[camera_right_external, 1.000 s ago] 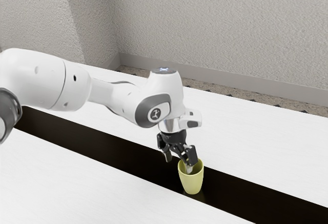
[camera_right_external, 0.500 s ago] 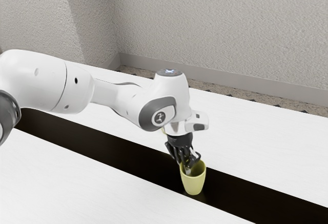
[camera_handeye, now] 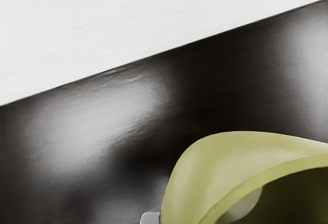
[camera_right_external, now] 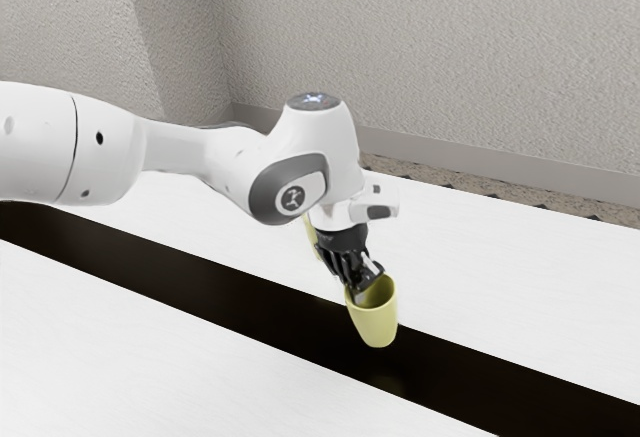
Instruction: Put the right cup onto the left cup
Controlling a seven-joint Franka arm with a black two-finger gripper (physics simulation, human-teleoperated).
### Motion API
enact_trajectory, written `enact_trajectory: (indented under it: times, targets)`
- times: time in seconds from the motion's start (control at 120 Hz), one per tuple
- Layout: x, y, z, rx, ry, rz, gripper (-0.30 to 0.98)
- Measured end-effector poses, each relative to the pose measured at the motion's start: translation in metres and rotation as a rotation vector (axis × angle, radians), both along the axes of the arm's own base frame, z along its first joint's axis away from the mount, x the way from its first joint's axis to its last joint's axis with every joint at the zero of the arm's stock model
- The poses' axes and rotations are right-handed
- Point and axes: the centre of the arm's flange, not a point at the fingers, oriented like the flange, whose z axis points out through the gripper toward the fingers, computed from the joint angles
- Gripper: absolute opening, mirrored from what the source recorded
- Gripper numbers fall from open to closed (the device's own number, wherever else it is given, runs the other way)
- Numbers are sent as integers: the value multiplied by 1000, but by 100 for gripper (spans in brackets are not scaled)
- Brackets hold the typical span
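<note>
Transport, we judge, is the step in hand: our pincer is clenched on the wall of the right cup, one finger inside it, one outside, and the cup hangs slightly tilted over the dark glossy band. The left cup is partly hidden behind our hand. Next we should raise ours clear of its rim, level it and centre it above. The white surface borders the band; beyond are speckled floor and rough pale wall.
</note>
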Motion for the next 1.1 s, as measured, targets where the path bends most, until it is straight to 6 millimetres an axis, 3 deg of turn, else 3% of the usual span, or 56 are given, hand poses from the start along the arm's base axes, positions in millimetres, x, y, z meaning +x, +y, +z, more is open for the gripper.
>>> enact_trajectory:
  times: [0.167,0.358,0.475,0.608,0.725,0.933,1.1]
  targets:
    - [8,50,54,16,-42,79,-10]
    - [33,128,115,18,-84,192,-10]
    - [49,161,135,18,-82,238,-10]
    - [80,176,141,12,-84,250,-10]
    - [109,185,135,14,-78,255,-10]
    - [149,215,102,16,-54,286,-10]
    - [177,218,79,5,-57,284,-10]
